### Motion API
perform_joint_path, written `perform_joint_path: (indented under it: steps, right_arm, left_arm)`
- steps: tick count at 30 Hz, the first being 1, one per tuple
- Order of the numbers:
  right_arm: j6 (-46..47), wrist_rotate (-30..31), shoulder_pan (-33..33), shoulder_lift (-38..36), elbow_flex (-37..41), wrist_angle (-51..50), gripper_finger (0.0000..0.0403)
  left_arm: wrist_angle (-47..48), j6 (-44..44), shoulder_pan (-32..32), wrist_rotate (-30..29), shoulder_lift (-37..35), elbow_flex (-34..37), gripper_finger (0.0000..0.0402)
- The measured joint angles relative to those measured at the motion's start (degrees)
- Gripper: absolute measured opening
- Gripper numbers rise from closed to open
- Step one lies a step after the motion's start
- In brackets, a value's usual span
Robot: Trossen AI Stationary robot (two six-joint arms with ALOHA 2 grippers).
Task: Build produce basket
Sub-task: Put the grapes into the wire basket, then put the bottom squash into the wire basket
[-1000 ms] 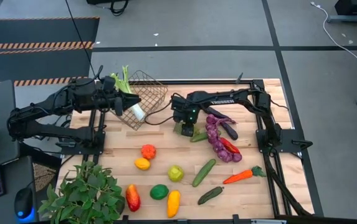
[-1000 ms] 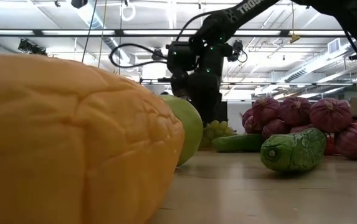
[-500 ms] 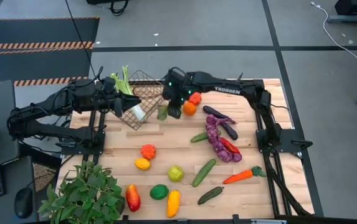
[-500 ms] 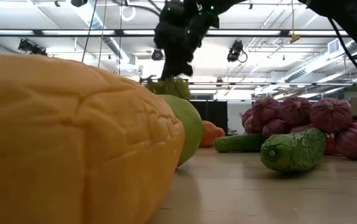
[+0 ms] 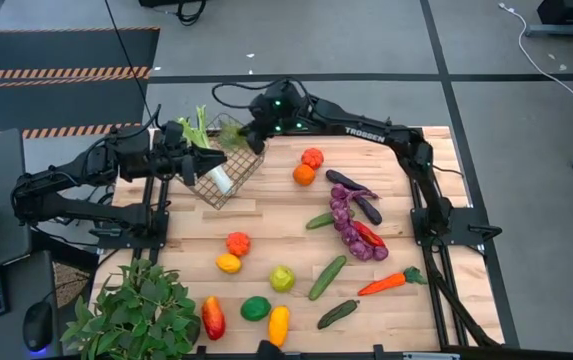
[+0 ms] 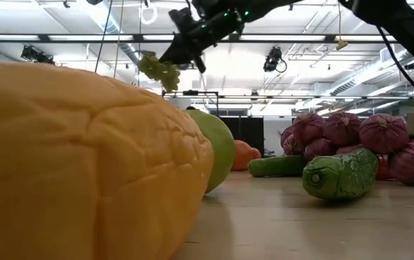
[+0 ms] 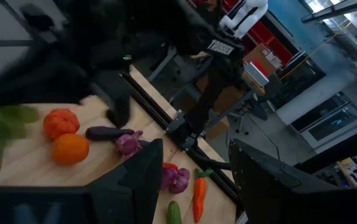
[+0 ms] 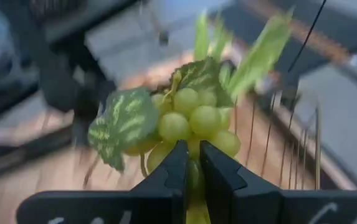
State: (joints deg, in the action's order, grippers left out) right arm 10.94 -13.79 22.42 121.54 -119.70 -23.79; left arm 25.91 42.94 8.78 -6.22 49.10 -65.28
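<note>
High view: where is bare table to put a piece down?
Bare wood lies between the wire-mesh basket and the round orange fruit, and between the orange carrot and the table's right edge. It is crowded around the purple onion bunch.

basket [image 5: 228, 160]: far-left part of the table [image 5: 266, 225], celery [image 5: 209, 150] in it
grapes [image 5: 233, 135]: above basket's far rim
carrot [image 5: 388, 283]: near right edge
plant [image 5: 138, 312]: near-left corner

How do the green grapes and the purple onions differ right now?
The green grapes hang in the air, pinched by the right pincer above the basket; the purple onions lie on the table. The green bunch is small, with leaves; the purple bunch is a long strand. Both are toy clusters.
</note>
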Motion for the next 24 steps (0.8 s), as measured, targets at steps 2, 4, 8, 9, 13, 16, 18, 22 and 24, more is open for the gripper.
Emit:
perform_joint_path:
  steps: [2, 4, 8, 9, 13, 16, 18, 22, 24]
  right_arm:
    - [0.7, -1.2, 0.2, 0.9, 0.1, -0.2, 0.0052]
    - [0.9, -1.8, 0.3, 1.6, 0.1, 0.3, 0.0072]
    - [0.9, -2.4, 0.2, 3.1, 0.1, -0.3, 0.0132]
    - [0.9, -2.4, 0.1, 3.2, 0.1, -0.2, 0.0149]
    - [0.9, 2.6, 0.1, 3.1, 0.1, 0.2, 0.0217]
    - [1.0, 4.6, 1.0, 2.9, 0.1, 0.1, 0.0257]
    - [2.3, 4.3, 2.0, 2.7, -0.4, -0.9, 0.0275]
    - [7.5, -0.6, 4.4, 2.7, -3.4, -7.3, 0.0292]
    - [7.6, -3.2, 5.3, 2.7, -5.6, -12.2, 0.0293]
  left_arm:
    - [0.1, 0.0, 0.0, 0.0, 0.0, 0.0, 0.019]
    - [0.3, 0.0, 0.0, 0.0, 0.0, 0.0, 0.019]
    - [1.0, -0.1, 0.0, 0.0, 0.0, 0.0, 0.019]
    - [1.3, -0.1, 0.0, 0.0, 0.0, 0.0, 0.019]
    - [5.4, -0.1, 0.0, 0.0, 0.0, 0.0, 0.019]
    - [9.1, -0.1, 0.0, 0.0, 0.0, 0.0, 0.019]
    - [11.3, -0.1, 0.0, 0.0, 0.0, 0.0, 0.0189]
    - [15.7, -0.5, 0.0, 0.0, 0.0, 0.0, 0.0189]
    - [18.8, -1.6, 0.0, 0.0, 0.1, 0.0, 0.0188]
